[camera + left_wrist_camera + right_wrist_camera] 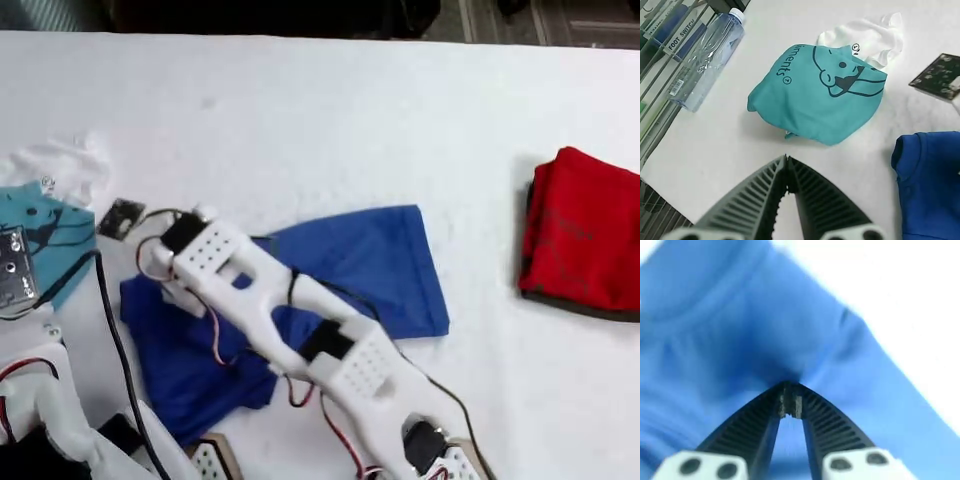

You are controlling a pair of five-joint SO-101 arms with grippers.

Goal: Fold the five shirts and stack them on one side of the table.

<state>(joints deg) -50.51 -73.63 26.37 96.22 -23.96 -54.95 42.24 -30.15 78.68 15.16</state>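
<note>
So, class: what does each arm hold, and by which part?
Right gripper pinches the blue shirt by a bunched fold of cloth; left gripper holds nothing.

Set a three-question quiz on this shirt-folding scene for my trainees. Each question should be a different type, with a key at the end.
1. True or false: the right gripper is shut on the rumpled blue fabric shirt.
2. What colour is the neatly folded fabric shirt lying apart from the others? A. red B. yellow C. green
3. Fill in: the white cloth garment is partly covered by the crumpled ____ printed shirt.

Key: 1 true; 2 A; 3 teal.
</note>
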